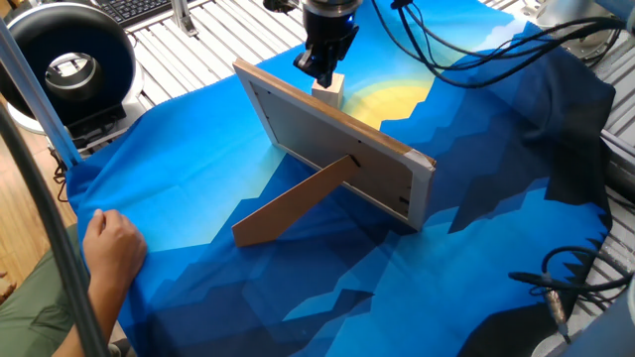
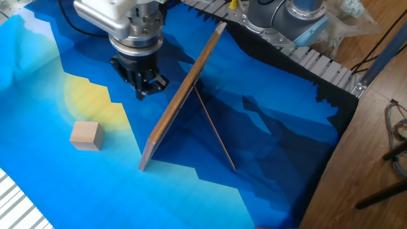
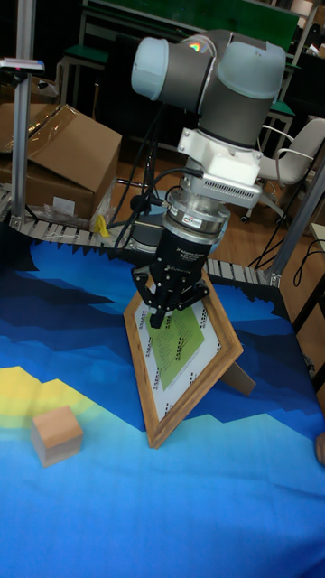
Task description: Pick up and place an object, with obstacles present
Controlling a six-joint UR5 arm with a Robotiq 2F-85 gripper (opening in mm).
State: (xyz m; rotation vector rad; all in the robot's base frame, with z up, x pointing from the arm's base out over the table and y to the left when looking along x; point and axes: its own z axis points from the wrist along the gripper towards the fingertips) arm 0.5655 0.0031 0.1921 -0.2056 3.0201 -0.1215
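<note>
The object, a small pale wooden block (image 2: 86, 135), rests on the yellow patch of the blue cloth, on the front side of the picture frame (image 2: 181, 102). My gripper (image 2: 145, 91) hangs above the cloth between block and frame, fingers drawn together with nothing between them, well apart from the block. In one fixed view the block (image 1: 328, 91) peeks over the frame's top edge (image 1: 337, 149) just under the gripper (image 1: 322, 77). The tall fixed view shows the block (image 3: 56, 435) at lower left and the gripper (image 3: 161, 318) before the frame's face (image 3: 185, 361).
The frame stands tilted on its brown cardboard easel leg (image 1: 293, 203). A person's hand (image 1: 114, 248) rests on the cloth's near left edge. A black round device (image 1: 64, 64) stands at the back left. Cables (image 1: 571, 278) lie at the right. A cardboard box (image 3: 63, 153) sits behind the table.
</note>
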